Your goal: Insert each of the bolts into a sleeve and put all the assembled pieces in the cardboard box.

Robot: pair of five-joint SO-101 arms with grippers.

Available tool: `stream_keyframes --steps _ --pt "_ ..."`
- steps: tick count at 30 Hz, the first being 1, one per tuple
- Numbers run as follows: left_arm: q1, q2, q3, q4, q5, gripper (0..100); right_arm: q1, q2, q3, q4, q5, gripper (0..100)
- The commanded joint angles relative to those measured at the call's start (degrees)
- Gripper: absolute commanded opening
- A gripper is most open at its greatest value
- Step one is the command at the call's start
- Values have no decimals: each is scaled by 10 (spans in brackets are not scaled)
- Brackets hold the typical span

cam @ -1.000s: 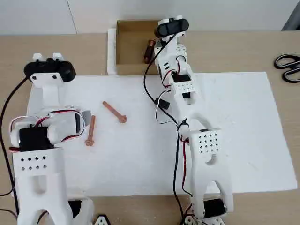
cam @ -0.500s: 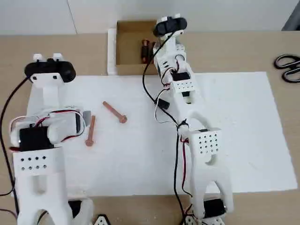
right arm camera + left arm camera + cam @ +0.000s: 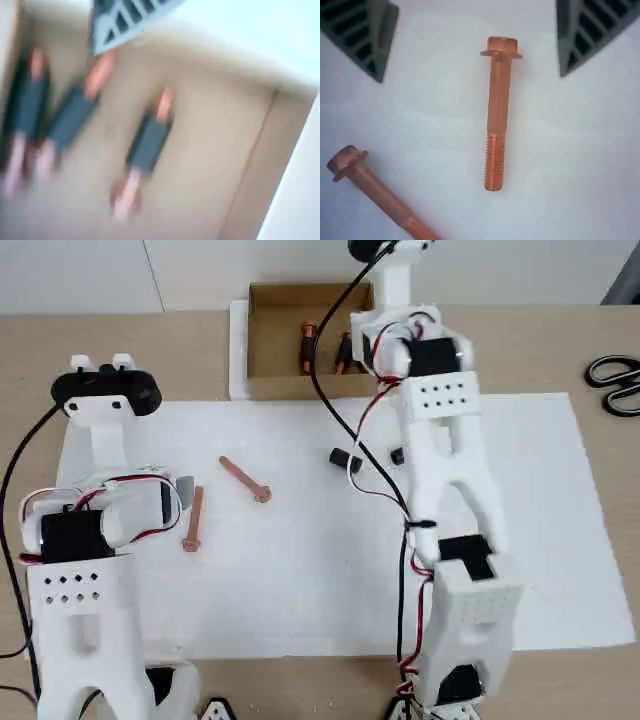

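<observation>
So the grab coming up looks like the left arm's job: the left gripper [image 3: 470,70] hangs right over one copper bolt [image 3: 497,112] with its fingers [image 3: 365,35] spread wide apart, holding nothing. The bolt lies flat on the white sheet [image 3: 300,580], straight below and between the fingers. Its long axis runs crosswise to the line they'd close along, which I reckon is about as good as it gets for a pinch on the shank. The second bolt [image 3: 245,480] sits off to one side of that gripper, angled, close to the first but not touching it. The right gripper [image 3: 127,22] is up above the cardboard box [image 3: 272,335], looking down at three assembled pieces [image 3: 147,145] on its floor. I can't tell if it's open or closed, and it's way farther from both bolts anyway. Compared with a second ago, the right arm has lifted up and back from its low stretch over the box, which uncovers a second black sleeve [image 3: 340,456] on the sheet beside it. The left arm and both bolts haven't budged.
</observation>
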Motion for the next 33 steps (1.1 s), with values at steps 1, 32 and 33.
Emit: stream_keyframes --steps 1,32,33 --pt "0 -1 0 3 0 216 -10 -90 -33 126 3 180" --pt "-3 -4 55 4 1 216 27 36 28 317 -396 180" --pt "-3 -4 53 4 1 216 27 48 28 316 -411 180"
